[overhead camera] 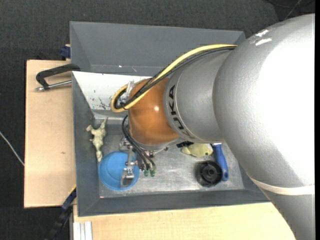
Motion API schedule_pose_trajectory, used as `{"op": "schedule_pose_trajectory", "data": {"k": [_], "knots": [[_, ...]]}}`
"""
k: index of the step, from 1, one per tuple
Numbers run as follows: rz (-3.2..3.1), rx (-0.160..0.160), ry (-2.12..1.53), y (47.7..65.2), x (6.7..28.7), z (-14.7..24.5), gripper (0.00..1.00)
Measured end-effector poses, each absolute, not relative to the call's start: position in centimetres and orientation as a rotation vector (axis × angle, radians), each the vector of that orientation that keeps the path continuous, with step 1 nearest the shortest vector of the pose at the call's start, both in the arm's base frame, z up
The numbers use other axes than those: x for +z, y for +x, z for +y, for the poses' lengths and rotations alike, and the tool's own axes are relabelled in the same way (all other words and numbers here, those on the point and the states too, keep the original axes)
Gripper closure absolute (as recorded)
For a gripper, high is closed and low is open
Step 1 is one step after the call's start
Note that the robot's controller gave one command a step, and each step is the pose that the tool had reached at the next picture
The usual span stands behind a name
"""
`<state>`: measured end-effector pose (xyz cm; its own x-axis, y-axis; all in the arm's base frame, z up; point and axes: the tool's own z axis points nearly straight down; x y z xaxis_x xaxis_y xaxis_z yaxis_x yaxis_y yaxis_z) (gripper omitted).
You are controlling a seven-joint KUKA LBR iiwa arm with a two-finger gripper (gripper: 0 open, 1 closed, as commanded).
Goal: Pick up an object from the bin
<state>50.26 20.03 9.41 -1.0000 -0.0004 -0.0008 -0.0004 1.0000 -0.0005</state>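
My gripper (131, 165) is low in the bin's front left part, under the arm's orange cover. Its tip rests at the right rim of a blue round cup-like thing (112, 172) that lies near the front wall. A pale yellow toy figure (97, 136) lies along the left wall, just behind the blue thing and left of the gripper. Much of the gripper is hidden by the arm.
To the right on the bin floor lie a black round knob-like thing (207, 173), a blue bar-shaped piece (219, 160) beside it and a pale yellow thing (198, 149) partly under the arm. The big grey arm covers the bin's right and back.
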Motion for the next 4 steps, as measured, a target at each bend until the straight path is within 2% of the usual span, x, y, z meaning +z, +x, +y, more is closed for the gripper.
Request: {"op": "schedule_pose_trajectory", "data": {"k": [4], "knots": [[3.141, -0.001, -0.001, 50.27, 9.42, 20.04, 1.00]]}}
